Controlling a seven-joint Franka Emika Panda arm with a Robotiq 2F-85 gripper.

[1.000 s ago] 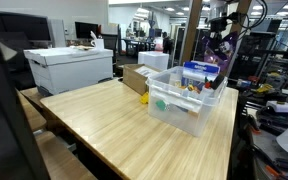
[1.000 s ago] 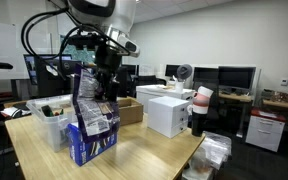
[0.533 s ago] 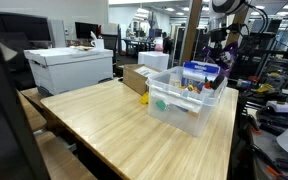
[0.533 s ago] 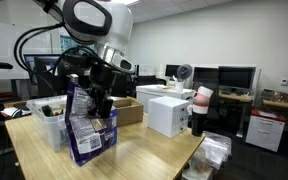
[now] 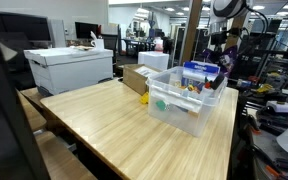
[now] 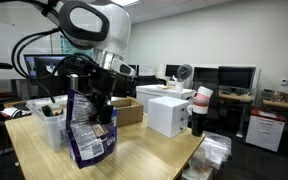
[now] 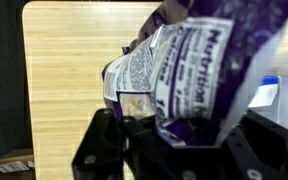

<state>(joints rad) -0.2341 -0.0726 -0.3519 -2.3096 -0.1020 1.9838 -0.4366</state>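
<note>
Gripper (image 6: 96,90) clenched on top edge of purple bag (image 6: 89,128). Bag hangs beside and below the fingers, long axis near vertical, slightly tilted. Bottom edge low over wooden table (image 6: 144,152); cannot tell if touching. Clear bin (image 6: 46,122) just beside bag, on side away from white box (image 6: 169,113). Cardboard box (image 6: 130,108) behind. Wrist view: bag (image 7: 199,60) fills most of right half of frame, nutrition label toward camera, crumpled top pinched at the gripper.
</note>
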